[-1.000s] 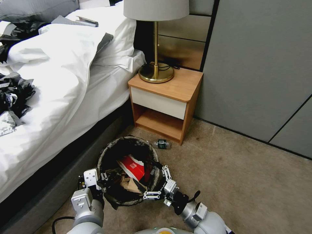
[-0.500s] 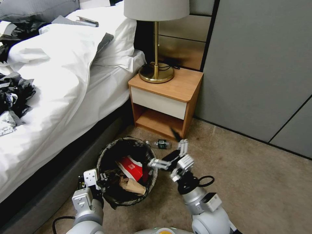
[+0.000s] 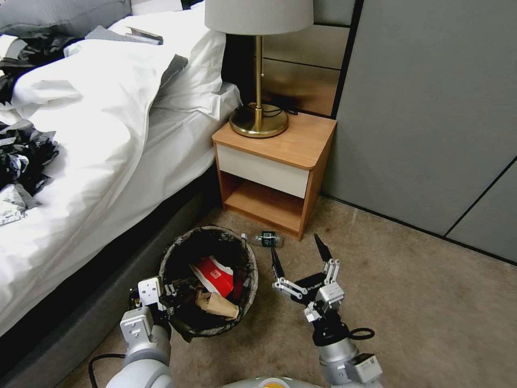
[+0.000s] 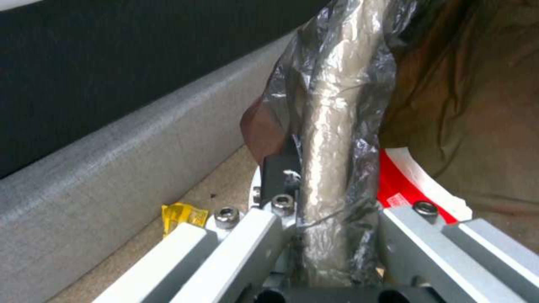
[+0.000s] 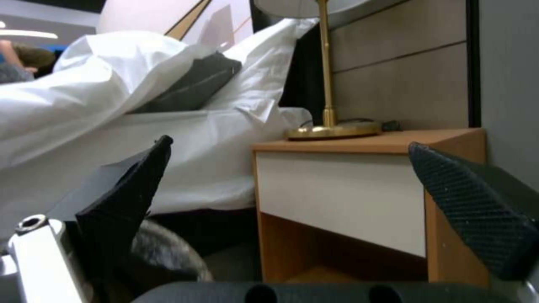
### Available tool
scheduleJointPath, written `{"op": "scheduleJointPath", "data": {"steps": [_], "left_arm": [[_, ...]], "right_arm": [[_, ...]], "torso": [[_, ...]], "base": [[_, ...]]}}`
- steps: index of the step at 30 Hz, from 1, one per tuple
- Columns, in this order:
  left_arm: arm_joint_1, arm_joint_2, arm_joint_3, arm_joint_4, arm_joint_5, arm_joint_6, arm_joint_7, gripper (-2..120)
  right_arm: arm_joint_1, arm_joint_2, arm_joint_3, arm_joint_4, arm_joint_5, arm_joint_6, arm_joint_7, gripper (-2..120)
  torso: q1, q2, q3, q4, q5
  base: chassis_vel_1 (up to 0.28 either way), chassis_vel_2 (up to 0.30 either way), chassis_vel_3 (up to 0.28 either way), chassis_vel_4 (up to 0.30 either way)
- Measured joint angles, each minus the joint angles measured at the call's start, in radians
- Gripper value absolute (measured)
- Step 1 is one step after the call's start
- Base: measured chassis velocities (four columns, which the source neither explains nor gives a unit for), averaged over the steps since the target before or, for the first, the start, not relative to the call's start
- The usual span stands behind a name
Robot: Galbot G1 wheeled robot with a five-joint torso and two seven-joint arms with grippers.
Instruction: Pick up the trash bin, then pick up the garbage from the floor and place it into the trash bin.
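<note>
Trash bin (image 3: 177, 257) on beige carpet (image 3: 409, 302) between bed (image 3: 107, 161) and nightstand (image 3: 272, 167).

A bedroom, hotel-like. A bed (image 3: 107, 140) with rumpled white sheets and pillows stands just beside a wooden nightstand (image 3: 274, 161); a brass lamp (image 3: 259, 70) sits on the nightstand, padded wall panels (image 3: 425, 108) rise behind it, and beige carpet (image 3: 420, 302) spreads before it.

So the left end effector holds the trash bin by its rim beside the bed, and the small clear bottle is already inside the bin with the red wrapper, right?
Not quite. The left end effector does grip the trash bin by its rim beside the bed, and the red wrapper is inside. But the head view shows the small clear bottle lying on the carpet in front of the nightstand, outside the bin.
</note>
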Motion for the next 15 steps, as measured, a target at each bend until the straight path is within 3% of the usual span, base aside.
{"op": "scheduleJointPath", "data": {"steps": [15], "left_arm": [[-0.002, 0.002, 0.000, -0.002, -0.006, 0.004, -0.003, 0]], "right_arm": [[0.017, 0.006, 0.002, -0.035, -0.003, 0.004, -0.010, 100]], "torso": [[0.000, 0.000, 0.000, -0.0003, 0.0013]], "base": [[0.000, 0.000, 0.000, 0.000]]}}
